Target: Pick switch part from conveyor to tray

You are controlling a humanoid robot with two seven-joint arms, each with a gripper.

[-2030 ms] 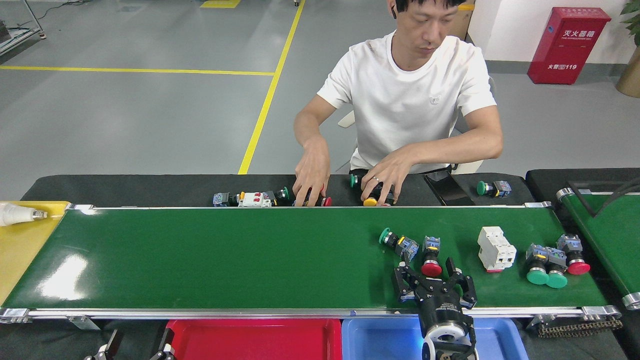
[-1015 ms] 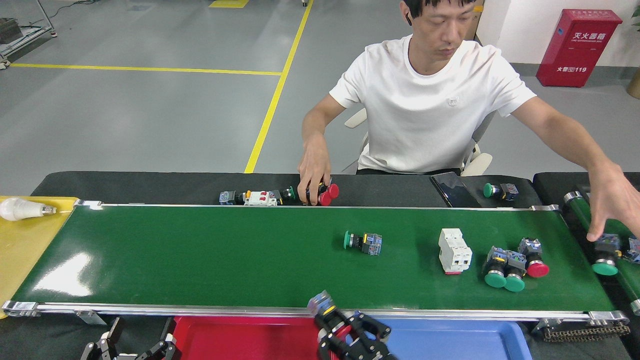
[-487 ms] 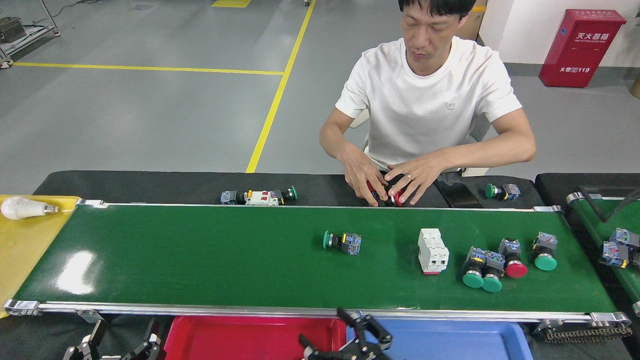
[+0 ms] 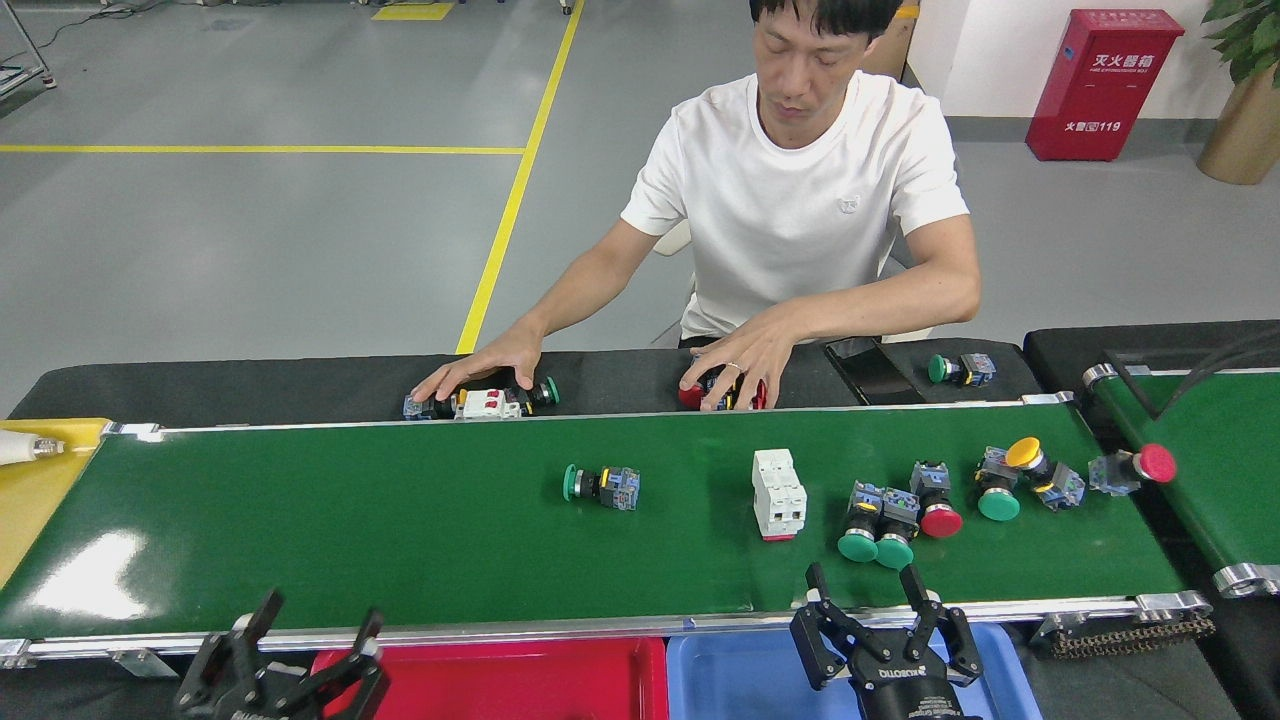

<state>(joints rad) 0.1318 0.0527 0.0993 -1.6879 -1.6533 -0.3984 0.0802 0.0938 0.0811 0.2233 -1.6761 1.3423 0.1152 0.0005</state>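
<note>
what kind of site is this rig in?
Likely a factory-floor test line for sorting parts. Signs: a green conveyor carrying pushbutton switches, sorting trays below, red and blue, and yellow floor lines on a grey floor.

My right gripper (image 4: 865, 584): matte blk, two slim tapered fingers w/ chunky side links, white lettering on the body, pale collar below. My left gripper (image 4: 314, 612): same blk build, two thin fingers, small silver bits near the tips.
</note>
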